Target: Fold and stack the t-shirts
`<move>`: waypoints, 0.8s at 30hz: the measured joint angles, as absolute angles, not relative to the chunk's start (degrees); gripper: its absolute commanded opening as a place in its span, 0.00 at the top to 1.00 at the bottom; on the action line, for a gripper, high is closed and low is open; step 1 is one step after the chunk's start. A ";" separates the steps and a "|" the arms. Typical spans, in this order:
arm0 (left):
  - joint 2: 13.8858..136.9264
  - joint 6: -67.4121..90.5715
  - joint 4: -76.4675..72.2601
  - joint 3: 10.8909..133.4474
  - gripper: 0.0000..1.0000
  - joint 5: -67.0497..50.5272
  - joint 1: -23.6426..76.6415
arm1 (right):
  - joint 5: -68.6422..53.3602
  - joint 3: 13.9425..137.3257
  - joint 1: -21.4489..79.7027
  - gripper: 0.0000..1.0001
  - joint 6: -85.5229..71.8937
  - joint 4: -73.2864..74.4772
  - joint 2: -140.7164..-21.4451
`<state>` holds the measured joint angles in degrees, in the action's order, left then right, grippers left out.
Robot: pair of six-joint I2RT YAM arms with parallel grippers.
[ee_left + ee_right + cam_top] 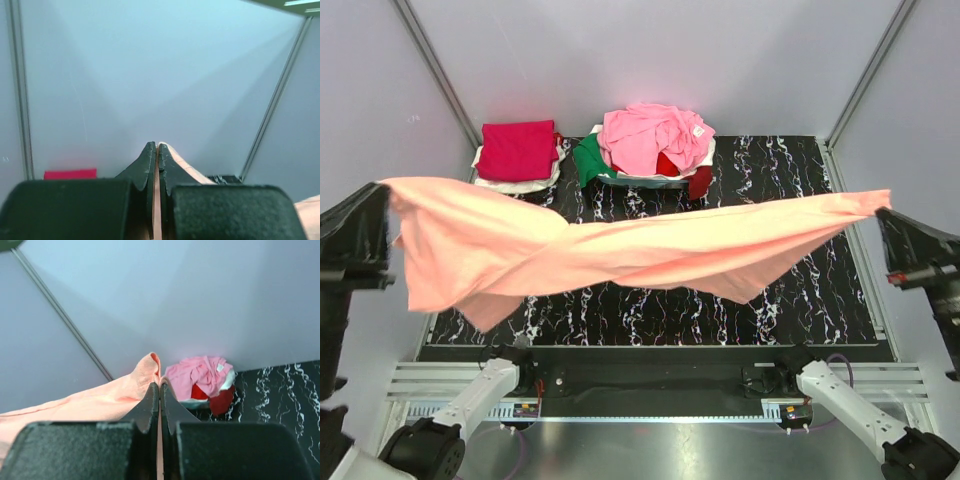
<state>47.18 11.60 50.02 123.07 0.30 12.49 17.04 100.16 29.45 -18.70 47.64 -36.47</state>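
The salmon-orange t-shirt hangs stretched across the middle of the overhead view, strung from the left edge to the right edge above the black marble-patterned mat. The left gripper is clamped on one end of it. In its own camera the two dark jaws stand pressed together, with only a thin strip of orange cloth showing between them. The right gripper is pinched on the other end in the same way. There a bunched edge rises just above its tips, and the rest of the cloth trails off to the lower left of that frame.

From above, the shirt's left half drops as a wide sheet and its right half narrows to a twisted band. I cannot pick out sleeves or a neckline, and I cannot tell whether its lowest corner, at lower left, touches the mat. The cloth hides a broad strip of the mat behind it.

At the upper left of the mat lies a folded crimson-magenta t-shirt on top of a white t-shirt, of which only the edges show. Just to the right sits a loose heap. A light pink t-shirt is on top, a green t-shirt pokes out at its left, and a red t-shirt at its lower right is mostly buried.
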 measured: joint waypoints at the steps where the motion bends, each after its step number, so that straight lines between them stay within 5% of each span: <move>1: 46.30 10.92 49.34 123.50 1.00 0.23 12.56 | 17.23 100.44 29.45 1.00 -18.48 47.35 -35.62; 9: 44.31 7.55 44.53 120.84 1.00 0.27 13.45 | 25.15 100.18 29.41 1.00 -15.16 44.18 -35.29; 16: 57.71 11.20 45.17 113.54 1.00 2.96 13.41 | 42.89 96.49 28.97 1.00 -16.21 47.40 -57.78; 17: 61.01 12.51 45.71 111.15 0.94 3.53 13.15 | 43.62 93.27 28.45 0.88 -16.84 47.75 -61.17; 18: 64.75 13.93 45.78 108.38 0.81 3.66 12.32 | 43.90 90.17 27.62 0.63 -17.87 47.81 -64.86; 19: 68.01 14.90 46.02 105.84 0.60 3.55 11.22 | 43.22 87.57 26.57 0.27 -18.79 47.51 -68.01; 20: 72.25 16.05 46.39 102.37 0.25 2.63 9.96 | 41.54 84.71 24.84 0.10 -19.88 47.79 -71.94; 22: 81.30 18.46 46.06 93.95 0.01 -0.34 6.68 | 38.48 81.60 21.06 0.00 -21.63 49.98 -79.85; 24: 87.64 20.16 45.87 84.95 0.01 -1.89 4.64 | 36.25 80.51 18.96 0.00 -22.44 51.66 -84.99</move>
